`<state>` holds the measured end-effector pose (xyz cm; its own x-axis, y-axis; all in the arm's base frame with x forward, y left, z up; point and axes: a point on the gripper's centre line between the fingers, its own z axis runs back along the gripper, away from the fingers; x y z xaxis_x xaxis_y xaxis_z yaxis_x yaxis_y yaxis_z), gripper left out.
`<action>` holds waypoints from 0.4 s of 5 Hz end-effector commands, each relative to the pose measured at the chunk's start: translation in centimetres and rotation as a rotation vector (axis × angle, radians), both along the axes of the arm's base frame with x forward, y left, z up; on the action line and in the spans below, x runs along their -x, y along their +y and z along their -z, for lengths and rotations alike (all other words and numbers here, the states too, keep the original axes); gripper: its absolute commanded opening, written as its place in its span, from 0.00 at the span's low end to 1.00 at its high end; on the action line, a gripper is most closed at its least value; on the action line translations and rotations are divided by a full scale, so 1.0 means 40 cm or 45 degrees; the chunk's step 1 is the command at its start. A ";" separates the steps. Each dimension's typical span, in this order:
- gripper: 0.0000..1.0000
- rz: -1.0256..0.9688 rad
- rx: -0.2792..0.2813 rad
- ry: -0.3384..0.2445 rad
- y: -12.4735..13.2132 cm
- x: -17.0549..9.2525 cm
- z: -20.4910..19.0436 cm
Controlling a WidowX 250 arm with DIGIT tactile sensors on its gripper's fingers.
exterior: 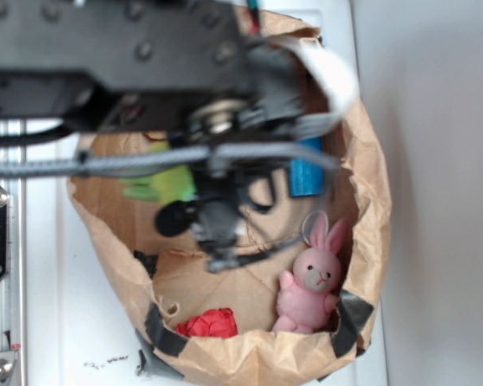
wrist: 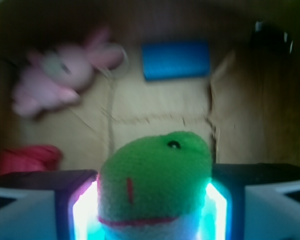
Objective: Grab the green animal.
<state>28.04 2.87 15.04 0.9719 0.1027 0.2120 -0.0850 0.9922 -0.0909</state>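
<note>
Here the end effector (wrist: 152,200) clamps the green animal (wrist: 155,185) over the paper bag (exterior: 362,201).

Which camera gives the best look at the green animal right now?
The wrist view. The green animal fills the lower middle, sharp enough to show its eye and stitched mouth, sitting between the end effector fingers. In the exterior view the arm hides most of it; only a blurred lime-green patch shows inside the paper bag.
</note>
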 end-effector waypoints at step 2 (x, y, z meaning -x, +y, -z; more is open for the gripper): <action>0.00 -0.011 -0.066 -0.108 0.013 -0.056 -0.110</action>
<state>30.30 3.04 16.97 0.9689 0.0900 0.2304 -0.0816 0.9956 -0.0456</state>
